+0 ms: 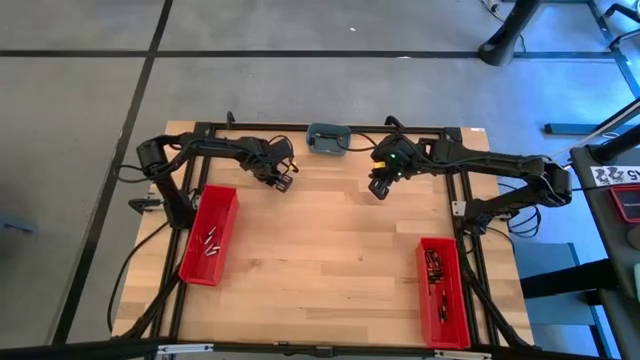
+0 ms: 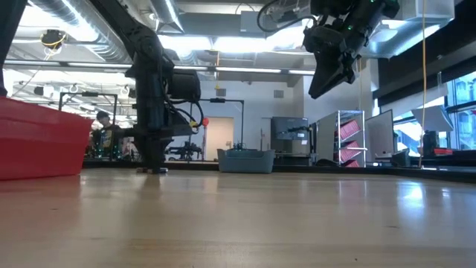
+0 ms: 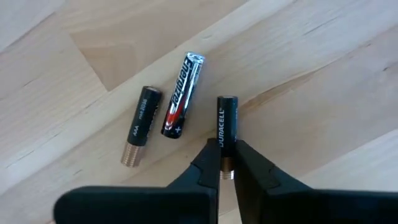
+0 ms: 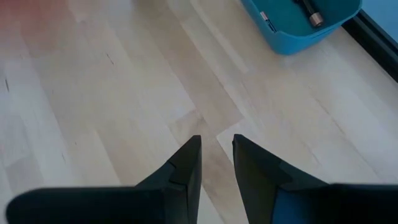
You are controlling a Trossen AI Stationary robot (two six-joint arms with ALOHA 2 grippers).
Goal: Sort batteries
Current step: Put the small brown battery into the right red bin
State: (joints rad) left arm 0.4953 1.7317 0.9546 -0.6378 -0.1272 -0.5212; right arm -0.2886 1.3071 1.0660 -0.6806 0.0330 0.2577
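I see my left pincer (image 3: 226,163) down on the wooden surface (image 3: 323,74), pinching a black Duracell battery (image 3: 227,124) at its copper end. Just beside it lie a silver-red battery (image 3: 183,94) and another black battery (image 3: 142,124), both flat, apart from each other. My right pincer (image 4: 216,155) hangs above the surface near the blue dish (image 4: 298,25), its fingers a little spread and holding nothing.

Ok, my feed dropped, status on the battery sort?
Left tool shut on Duracell battery on the table. Right tool raised, empty, fingers apart. Two more batteries beside it, clear.
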